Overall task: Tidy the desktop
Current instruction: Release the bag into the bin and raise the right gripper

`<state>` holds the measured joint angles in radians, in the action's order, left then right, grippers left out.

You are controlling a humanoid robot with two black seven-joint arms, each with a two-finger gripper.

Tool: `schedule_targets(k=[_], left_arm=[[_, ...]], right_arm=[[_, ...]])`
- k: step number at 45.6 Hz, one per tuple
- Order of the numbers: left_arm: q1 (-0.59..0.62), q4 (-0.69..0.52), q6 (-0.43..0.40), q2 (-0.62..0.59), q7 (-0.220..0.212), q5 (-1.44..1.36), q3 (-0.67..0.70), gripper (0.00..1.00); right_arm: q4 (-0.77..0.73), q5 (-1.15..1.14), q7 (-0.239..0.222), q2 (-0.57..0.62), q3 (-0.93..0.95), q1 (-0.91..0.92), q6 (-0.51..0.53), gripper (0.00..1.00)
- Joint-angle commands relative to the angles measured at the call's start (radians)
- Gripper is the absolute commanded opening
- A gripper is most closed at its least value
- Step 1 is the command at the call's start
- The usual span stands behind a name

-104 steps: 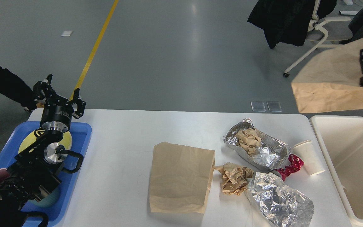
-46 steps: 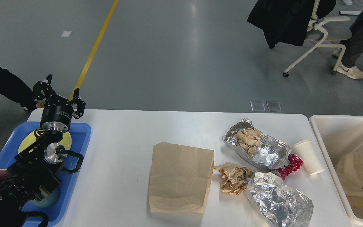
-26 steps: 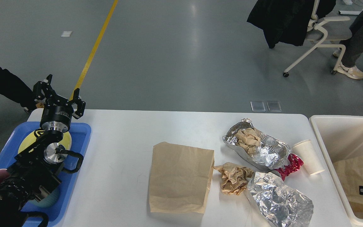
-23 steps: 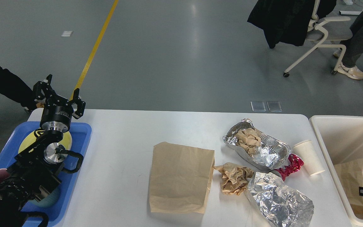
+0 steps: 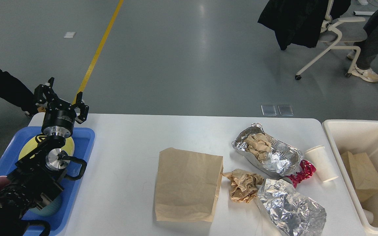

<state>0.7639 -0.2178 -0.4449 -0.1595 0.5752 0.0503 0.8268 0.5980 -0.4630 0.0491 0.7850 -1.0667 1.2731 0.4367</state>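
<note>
Flat brown paper bag (image 5: 187,185) mid white counter (image 5: 126,137); crumpled foil tray (image 5: 267,154) right of it; blue plastic tray (image 5: 85,144) far left; cream bin (image 5: 340,127) far right.

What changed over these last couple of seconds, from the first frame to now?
The paper bag the right gripper held up above the cream bin was lowered in, let go, and now lies inside; that gripper has left view. The left gripper, jaws open, and the litter on the desktop stayed put.

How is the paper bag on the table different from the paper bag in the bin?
The bag on the desktop lies flat and spread out; the bag in the bin leans tilted against the cream bin's wall. The desktop bag looks larger in view. Both are plain brown paper.
</note>
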Motion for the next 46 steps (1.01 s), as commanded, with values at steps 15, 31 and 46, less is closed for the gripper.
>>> schedule_targets(k=[15, 31, 46], left_arm=[[0.0, 0.0, 0.0, 0.0, 0.0, 0.0, 0.0, 0.96], [0.0, 0.0, 0.0, 0.0, 0.0, 0.0, 0.0, 0.96], [0.0, 0.0, 0.0, 0.0, 0.0, 0.0, 0.0, 0.96]], right_arm=[[0.19, 0.007, 0.0, -0.317, -0.228, 0.747, 0.523, 1.0], [0.367, 0.01, 0.006, -0.52, 0.065, 0.92, 0.523, 1.0], [0.382, 0.01, 0.002, -0.527, 0.172, 0.922, 0.523, 1.0]])
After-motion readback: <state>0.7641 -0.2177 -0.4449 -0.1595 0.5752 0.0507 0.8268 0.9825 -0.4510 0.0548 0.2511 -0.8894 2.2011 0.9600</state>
